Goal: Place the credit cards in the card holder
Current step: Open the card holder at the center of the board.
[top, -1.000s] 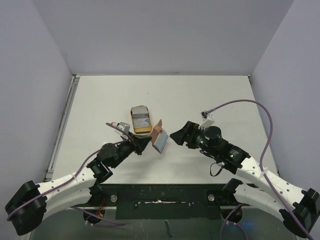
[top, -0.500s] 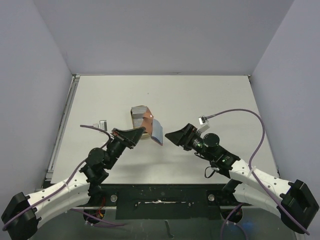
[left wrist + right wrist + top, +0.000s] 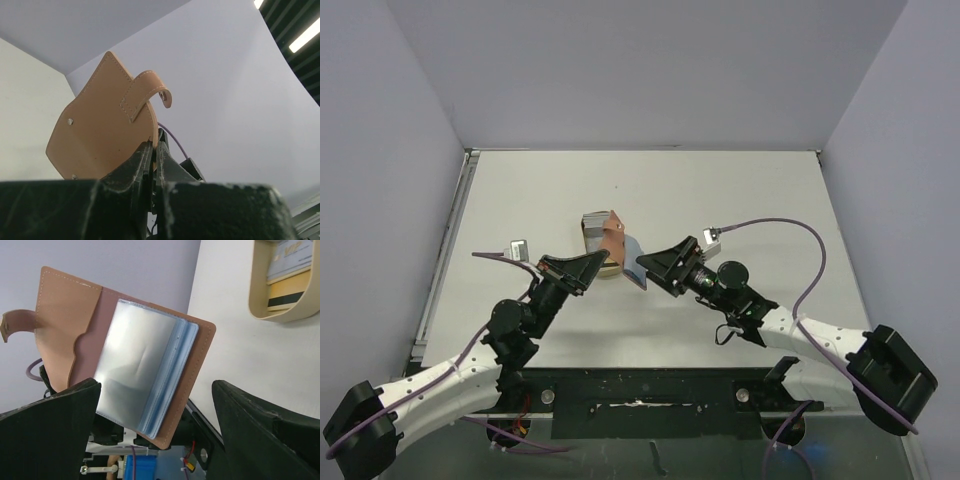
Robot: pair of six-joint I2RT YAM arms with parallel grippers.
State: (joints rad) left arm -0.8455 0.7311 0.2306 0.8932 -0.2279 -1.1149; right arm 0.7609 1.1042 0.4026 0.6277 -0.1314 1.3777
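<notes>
The brown card holder (image 3: 614,237) is held open and upright above the table. My left gripper (image 3: 604,262) is shut on its lower edge, and in the left wrist view its brown back and curled snap tab (image 3: 105,135) rise from my closed gripper (image 3: 154,150). My right gripper (image 3: 648,264) is open and empty, just right of the holder. In the right wrist view the holder's blue-grey sleeves (image 3: 145,370) face my gripper (image 3: 156,390). The credit cards (image 3: 289,270) lie in the tan tray (image 3: 260,305).
The tan oval tray (image 3: 589,228) sits on the table just behind the raised holder, partly hidden by it. Purple cables loop from both wrists. Grey walls stand on three sides of the white table (image 3: 740,200).
My left gripper has moved the card holder back and stood it more upright. My right gripper has moved left and closer to it.
</notes>
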